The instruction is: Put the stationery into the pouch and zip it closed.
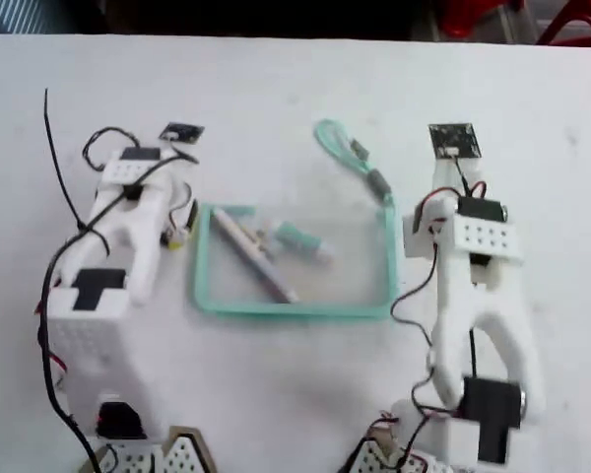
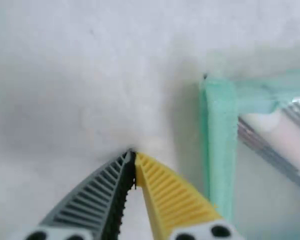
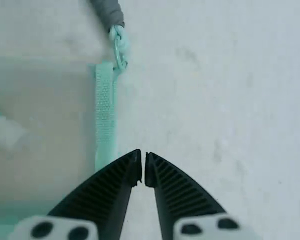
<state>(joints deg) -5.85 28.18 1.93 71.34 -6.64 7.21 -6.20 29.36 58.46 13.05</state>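
Stationery (image 1: pixel 261 258) already inside pouch (image 1: pixel 295 310), mid counter (image 1: pixel 295 79) btw arms. Zip pull (image 1: pixel 377 182) at far corner, so prob zipped, can't confirm. Left tool (image 2: pixel 134 156) & right tool (image 3: pixel 143 159) closed, empty, beside pouch.

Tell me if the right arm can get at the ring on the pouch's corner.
Probably yes. The right gripper is shut over bare table beside the teal-edged pouch, and the ring lies just ahead with nothing between. It must open first.
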